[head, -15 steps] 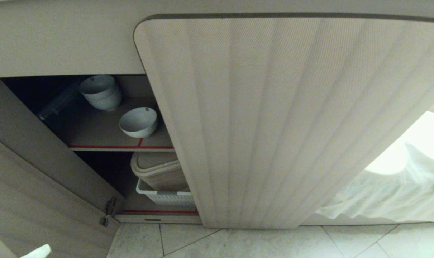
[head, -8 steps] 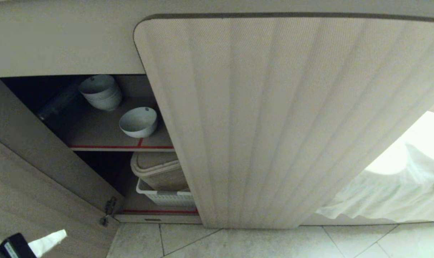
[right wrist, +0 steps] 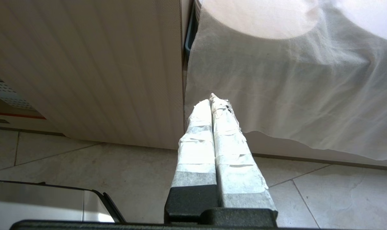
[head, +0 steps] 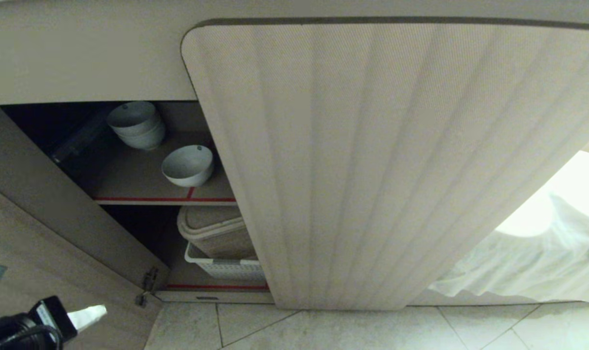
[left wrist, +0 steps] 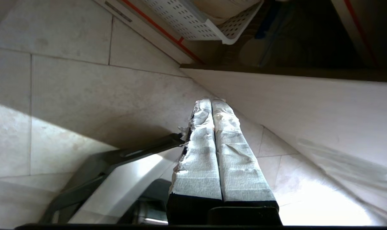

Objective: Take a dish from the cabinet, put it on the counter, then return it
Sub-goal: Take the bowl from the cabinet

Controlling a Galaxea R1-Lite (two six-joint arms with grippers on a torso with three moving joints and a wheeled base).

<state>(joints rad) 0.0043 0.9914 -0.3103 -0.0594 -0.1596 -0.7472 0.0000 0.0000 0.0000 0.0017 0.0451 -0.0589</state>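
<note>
Pale floor tiles (head: 352, 330) meet the fluted beige cabinet (head: 382, 160).

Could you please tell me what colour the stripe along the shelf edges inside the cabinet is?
Red, on both shelf edges; the head view shows it best.

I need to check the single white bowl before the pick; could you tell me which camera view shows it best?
The head view: the dish sits upright on the cabinet's upper shelf, in front of the bowl stack. Neither wrist view shows it.
</note>
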